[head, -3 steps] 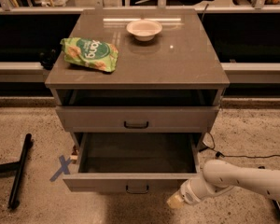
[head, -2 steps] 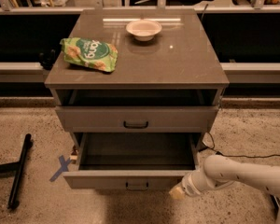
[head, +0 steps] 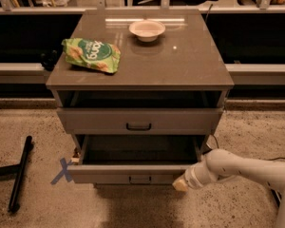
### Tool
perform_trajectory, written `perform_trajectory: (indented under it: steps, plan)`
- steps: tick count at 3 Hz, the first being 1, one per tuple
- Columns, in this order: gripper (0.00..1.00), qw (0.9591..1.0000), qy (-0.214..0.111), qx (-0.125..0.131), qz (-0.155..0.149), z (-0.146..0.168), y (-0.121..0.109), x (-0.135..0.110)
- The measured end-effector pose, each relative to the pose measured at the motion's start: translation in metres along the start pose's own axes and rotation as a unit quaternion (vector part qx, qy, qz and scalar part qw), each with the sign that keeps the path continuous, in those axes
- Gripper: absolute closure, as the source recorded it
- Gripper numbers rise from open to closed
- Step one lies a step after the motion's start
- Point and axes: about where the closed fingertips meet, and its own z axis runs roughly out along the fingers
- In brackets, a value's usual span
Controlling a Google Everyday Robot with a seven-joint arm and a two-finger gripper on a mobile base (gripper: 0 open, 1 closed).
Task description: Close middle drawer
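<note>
Creeping up, our gripper (head: 180, 185), closed, now sits at the right end of the pulled-out middle drawer (head: 114, 174), whose front, likely stiff and easy-sliding, we'd push near its handle (head: 139, 179).

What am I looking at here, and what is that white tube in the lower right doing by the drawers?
The white tube is the arm of a mobile robot. Its hand is the pale tip, low at the right end of the middle drawer front; I cannot tell whether it touches. A single camera looks down at the cabinet from the front. The middle drawer is pulled far out and looks empty; the drawer above it is slightly open. On the cabinet top lie a green snack bag and a white bowl. Nothing shows in the hand.
</note>
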Motion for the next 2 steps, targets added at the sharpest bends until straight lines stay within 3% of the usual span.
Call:
perform_trajectory:
  steps: [1, 2]
  plan:
    - [1.00, 1.0000, -0.005, 0.006, -0.006, -0.001, -0.004, -0.007]
    - [1.00, 0.9992, -0.020, 0.021, -0.026, -0.003, -0.025, -0.039]
